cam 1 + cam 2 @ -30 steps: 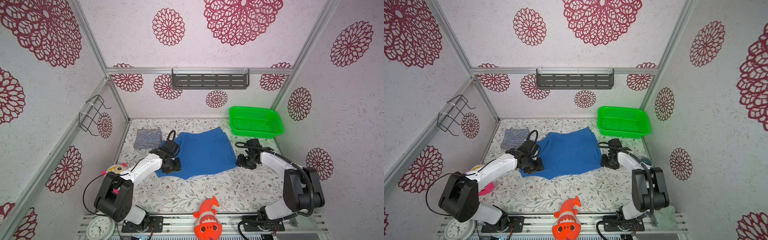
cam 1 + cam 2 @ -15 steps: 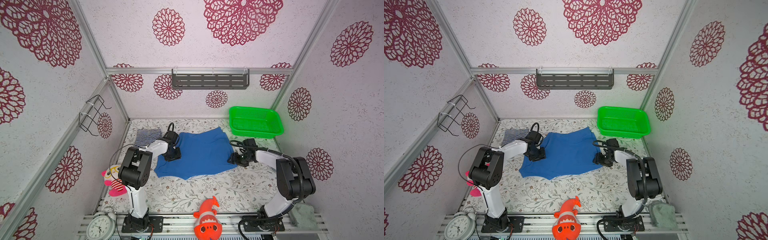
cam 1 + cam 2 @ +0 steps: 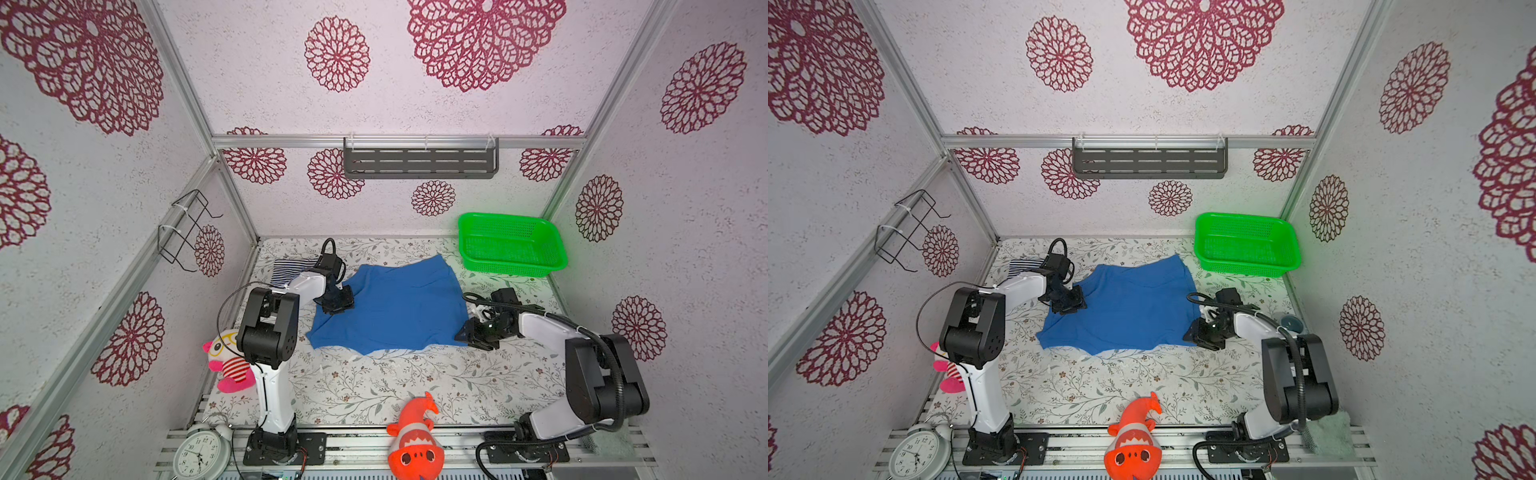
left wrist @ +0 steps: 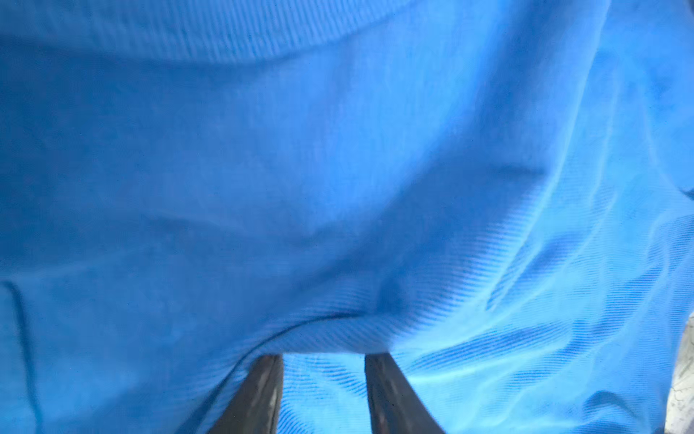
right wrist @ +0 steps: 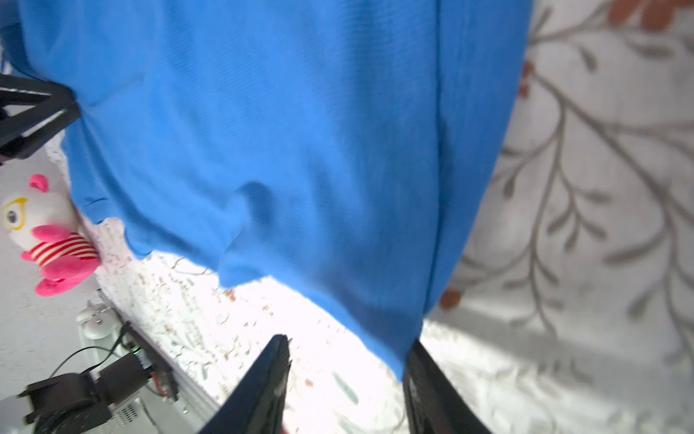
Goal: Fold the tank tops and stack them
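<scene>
The spread tank top [image 3: 395, 307] lies in the middle of the table [image 3: 374, 386]; the folded tank top [image 3: 286, 270] behind-left of it, the basket [image 3: 515, 268] behind-right, the fish toy [image 3: 411, 440] in front

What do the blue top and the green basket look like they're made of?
Blue tank top: soft, matte knit cloth, likely cotton jersey; fine ribbing and limp wrinkles show. Green basket: rigid plastic, apparently; bright moulded mesh walls.

Your left arm [image 3: 307, 286] stretched forward, its wrist bent down, left claw [image 3: 341, 306] low, fingers [image 4: 259, 394] slightly parted, tips hidden, your right claw [image 3: 468, 335] low, jaws apart.
</scene>
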`<state>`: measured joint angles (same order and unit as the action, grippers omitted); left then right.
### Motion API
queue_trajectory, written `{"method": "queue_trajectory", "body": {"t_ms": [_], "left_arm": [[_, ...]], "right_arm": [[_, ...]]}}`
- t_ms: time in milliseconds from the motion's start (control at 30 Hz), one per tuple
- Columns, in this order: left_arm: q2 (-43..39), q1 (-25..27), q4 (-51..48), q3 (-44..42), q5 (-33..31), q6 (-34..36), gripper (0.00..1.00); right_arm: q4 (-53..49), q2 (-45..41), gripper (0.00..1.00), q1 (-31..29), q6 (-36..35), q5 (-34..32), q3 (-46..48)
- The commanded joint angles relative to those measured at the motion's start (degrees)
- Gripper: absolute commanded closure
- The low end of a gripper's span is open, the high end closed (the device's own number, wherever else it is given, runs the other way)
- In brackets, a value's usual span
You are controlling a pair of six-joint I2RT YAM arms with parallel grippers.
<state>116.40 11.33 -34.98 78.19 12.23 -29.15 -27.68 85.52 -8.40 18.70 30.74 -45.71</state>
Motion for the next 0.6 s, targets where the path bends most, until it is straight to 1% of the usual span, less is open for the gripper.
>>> {"method": "queue_trajectory", "body": {"t_ms": [0, 67, 100, 200, 233, 267, 433, 567], "left_arm": [[5.1, -2.4, -1.5, -1.1, -4.2, 2.9, 0.60], [5.4, -2.6, -1.9, -0.6, -4.4, 3.7, 0.60], [5.5, -2.6, -2.0, -0.4, -4.3, 4.0, 0.60], [4.3, -2.4, -2.0, -0.6, -3.3, 4.6, 0.60], [3.1, -2.1, -2.1, -0.9, -3.2, 4.7, 0.60], [1.7, -1.9, -2.4, -1.2, -3.1, 4.8, 0.59], [-7.3, -0.6, -6.1, -1.0, -4.6, 5.0, 0.52], [-13.4, 1.0, -12.2, -0.9, -7.0, 4.9, 0.51]], "right_arm": [[-6.4, -4.0, 0.50, 0.9, 2.6, 1.1, -1.0], [-7.3, -5.6, 0.52, 1.3, 3.4, -0.8, -2.3], [-7.6, -6.0, 0.55, 1.3, 4.0, -2.8, -3.1], [-9.7, -6.7, 0.64, 0.2, 5.0, -13.4, -4.5], [-10.1, -7.0, 0.67, -0.6, 5.6, -16.4, -4.4], [-10.2, -7.4, 0.70, -1.3, 6.5, -18.1, -4.0], [-9.0, -8.2, 0.71, -5.5, 11.5, -20.5, -1.8], [-7.3, -8.1, 0.71, -8.4, 14.0, -21.9, -0.7]]}}
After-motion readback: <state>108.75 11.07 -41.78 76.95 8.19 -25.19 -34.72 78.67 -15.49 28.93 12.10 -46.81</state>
